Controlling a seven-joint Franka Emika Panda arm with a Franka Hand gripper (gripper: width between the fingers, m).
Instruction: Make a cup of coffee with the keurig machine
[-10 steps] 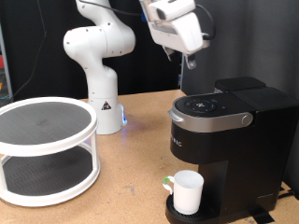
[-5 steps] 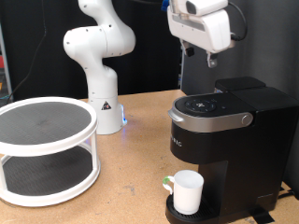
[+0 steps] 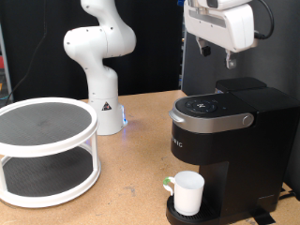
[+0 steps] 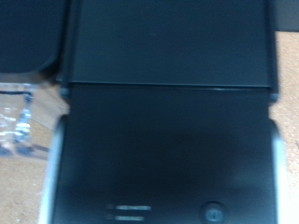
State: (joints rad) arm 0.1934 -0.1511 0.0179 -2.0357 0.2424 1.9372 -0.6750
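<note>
The black keurig machine (image 3: 230, 141) stands at the exterior view's right with its silver-handled lid down. The small white cup (image 3: 187, 193) with a greenish handle stands on the round drip base, under the spout. My gripper (image 3: 229, 62) hangs above the machine's back top, apart from it, with nothing seen between its fingers. The wrist view looks down on the machine's dark top (image 4: 168, 112) and its button panel (image 4: 213, 211). The fingers do not show there.
A white two-tier round rack (image 3: 47, 150) stands on the wooden table at the exterior view's left. The arm's white base (image 3: 101, 94) is behind it, near the middle. A clear water tank is at the machine's side.
The gripper has moved towards the exterior view's right, from above the machine's front to above its back. The cup and machine have not moved.
</note>
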